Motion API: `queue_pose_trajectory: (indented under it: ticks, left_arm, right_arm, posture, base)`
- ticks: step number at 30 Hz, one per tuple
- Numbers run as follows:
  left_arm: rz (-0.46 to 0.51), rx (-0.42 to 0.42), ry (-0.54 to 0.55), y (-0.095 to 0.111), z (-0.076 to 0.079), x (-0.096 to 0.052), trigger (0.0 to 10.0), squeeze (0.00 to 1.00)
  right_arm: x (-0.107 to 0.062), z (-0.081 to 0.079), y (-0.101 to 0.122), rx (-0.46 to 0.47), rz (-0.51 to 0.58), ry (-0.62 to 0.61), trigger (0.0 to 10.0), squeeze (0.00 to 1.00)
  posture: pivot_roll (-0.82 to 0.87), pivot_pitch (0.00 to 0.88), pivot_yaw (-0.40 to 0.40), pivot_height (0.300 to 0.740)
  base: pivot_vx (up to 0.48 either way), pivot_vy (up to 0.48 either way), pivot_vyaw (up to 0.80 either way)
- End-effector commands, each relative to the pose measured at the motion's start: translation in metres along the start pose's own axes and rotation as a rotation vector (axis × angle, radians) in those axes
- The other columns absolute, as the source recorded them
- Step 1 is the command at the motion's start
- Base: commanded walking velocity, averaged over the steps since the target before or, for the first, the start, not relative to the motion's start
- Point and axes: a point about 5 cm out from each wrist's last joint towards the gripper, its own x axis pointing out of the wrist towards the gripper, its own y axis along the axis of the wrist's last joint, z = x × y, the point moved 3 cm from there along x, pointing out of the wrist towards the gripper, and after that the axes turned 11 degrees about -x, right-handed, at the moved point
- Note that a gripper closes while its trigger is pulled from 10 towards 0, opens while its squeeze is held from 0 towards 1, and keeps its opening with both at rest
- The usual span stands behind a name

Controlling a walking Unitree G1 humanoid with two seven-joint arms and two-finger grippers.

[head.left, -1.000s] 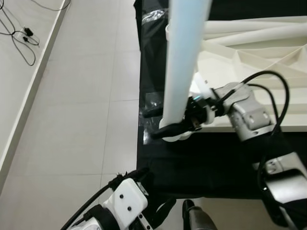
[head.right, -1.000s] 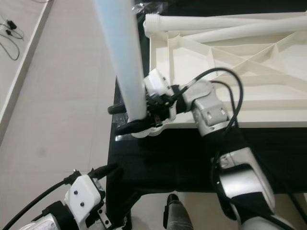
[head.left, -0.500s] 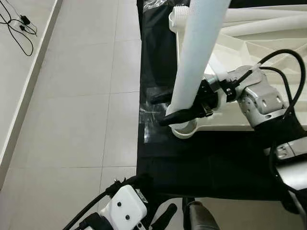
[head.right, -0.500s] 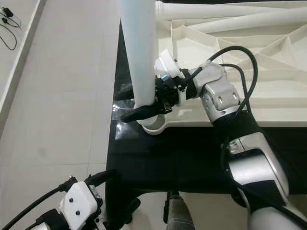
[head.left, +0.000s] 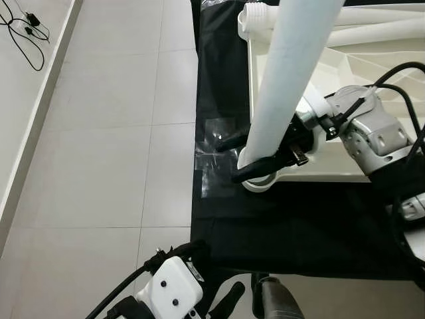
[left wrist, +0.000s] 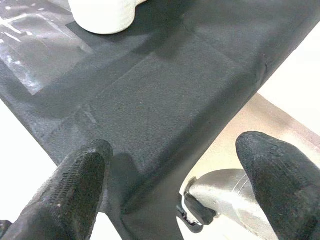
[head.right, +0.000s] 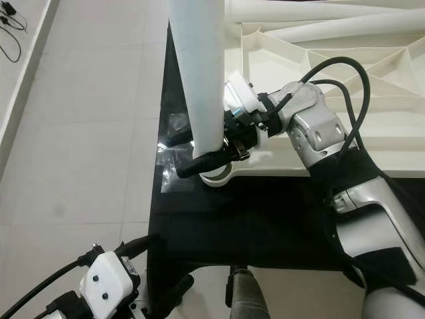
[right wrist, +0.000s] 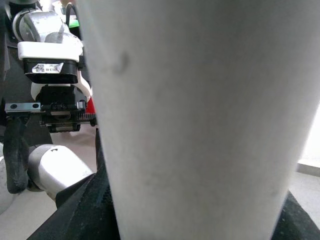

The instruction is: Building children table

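**White table leg gripped over the corner socket**

A black cloth (head.left: 299,219) covers a table above pale floor tiles (head.left: 99,133), with a clear shiny plastic patch (head.left: 212,159) at its edge. On the cloth rests the upturned white tabletop (head.right: 372,113), its underside a web of moulded ribs. More white legs (head.right: 319,10) lie across its far side. Black cables (head.left: 26,33) hang against the wall.

The right gripper (head.right: 206,149) has its two black fingers pinched around a smooth, round white table leg (head.right: 202,73), which stands tilted with its lower end at the round corner socket (head.right: 216,176). The leg hides much of the corner.

The left gripper (left wrist: 175,185) hangs low beside the cloth's near edge, its ridged fingers (left wrist: 80,185) spread wide and holding nothing.
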Motion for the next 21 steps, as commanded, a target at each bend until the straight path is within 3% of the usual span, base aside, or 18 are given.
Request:
queue_pose_trajectory:
  ticks: [1,15,21]
  left_arm:
    - [-0.035,-0.012,-0.01,-0.004,0.004,-0.004,10.0,0.0]
    - [-0.036,-0.011,-0.008,-0.004,0.003,-0.003,10.0,0.0]
    - [-0.038,-0.011,-0.009,-0.005,0.002,-0.002,10.0,0.0]
  right_arm:
    - [0.002,-0.016,-0.021,0.097,-0.041,0.048,10.0,0.0]
    - [-0.006,-0.024,-0.02,0.129,-0.06,0.068,10.0,0.0]
    - [-0.001,-0.035,-0.02,0.147,-0.036,0.111,10.0,0.0]
  posture:
    - [0.16,0.526,0.104,0.74]
    - [0.15,0.526,0.104,0.74]
    - [0.15,0.516,0.109,0.74]
  base:
    - [0.0,0.0,0.0]
    - [0.0,0.0,0.0]
    - [0.0,0.0,0.0]
